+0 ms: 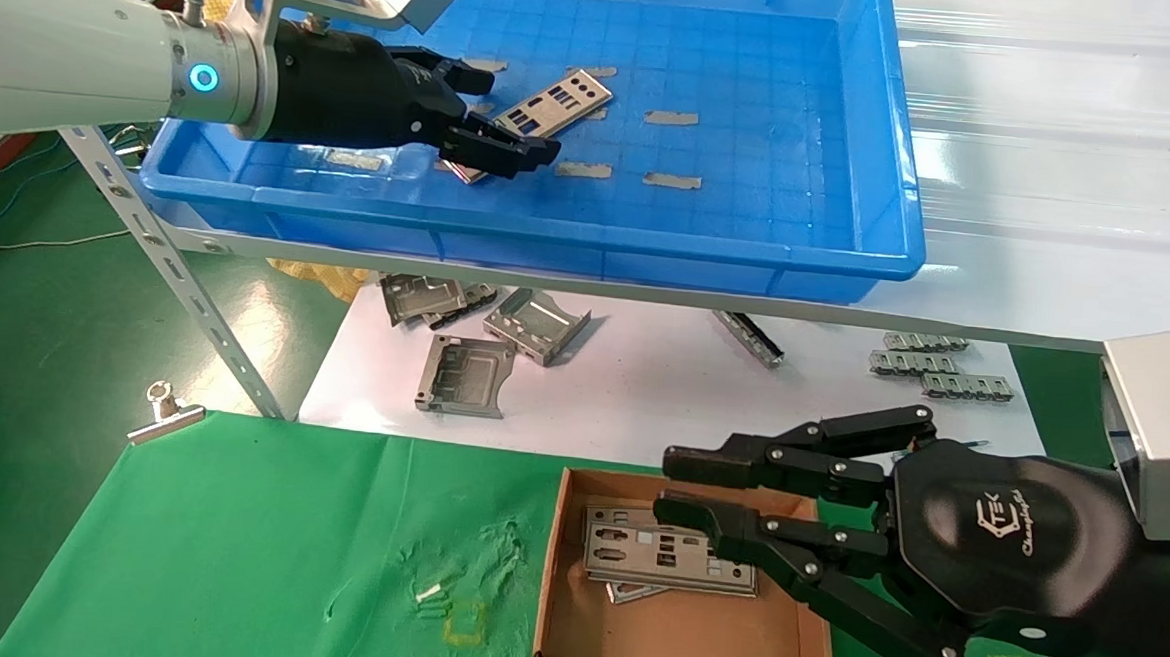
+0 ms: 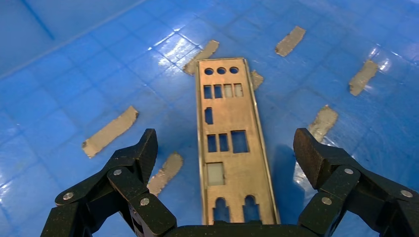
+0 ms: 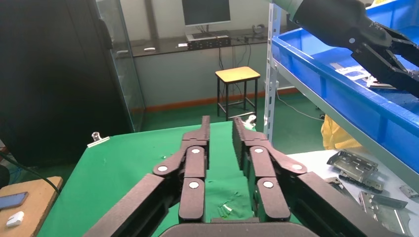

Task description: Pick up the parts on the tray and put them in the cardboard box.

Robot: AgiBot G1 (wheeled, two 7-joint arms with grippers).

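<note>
- Tray (image 1: 883, 184): big blue bin on a shelf, grid floor dotted with grey tape strips (image 2: 109, 131). One plate (image 1: 554, 100) is left in it, lying flat near the middle.
- Green cloth (image 1: 233, 550) covers the near table; white sheet (image 1: 642, 392) under the shelf carries loose grey brackets (image 1: 462, 374) and small toothed strips (image 1: 933, 367). Not task parts, leave them.
- Room, from the right wrist view: monitor on a bench, small stool (image 3: 237, 75), dark cabinet, green floor.
- Right gripper (image 1: 672, 485): hovers over the far right corner of the cardboard box (image 1: 570, 608), fingers nearly together, nothing held. Starting to open.
- Box sits on the green cloth, already holds at least two plates (image 1: 668, 558), stacked roughly flat.
- Left gripper (image 2: 225, 148): in the tray, fingers spread wide, straddling the near end of the plate, one finger on each long side. No contact visible yet.
- Step in hand, as I read it: grasp this last plate.
- To do it well: drop lower, keep it centred across the narrow width, close on the long edges. The plate is thin and flat on the floor, so fingertips likely need to touch the floor to catch the edge lip.
- Risk: it may skid on the smooth plastic or tilt out of a shallow pinch.
- Lift clear of the tray's front wall before heading to the box.
</note>
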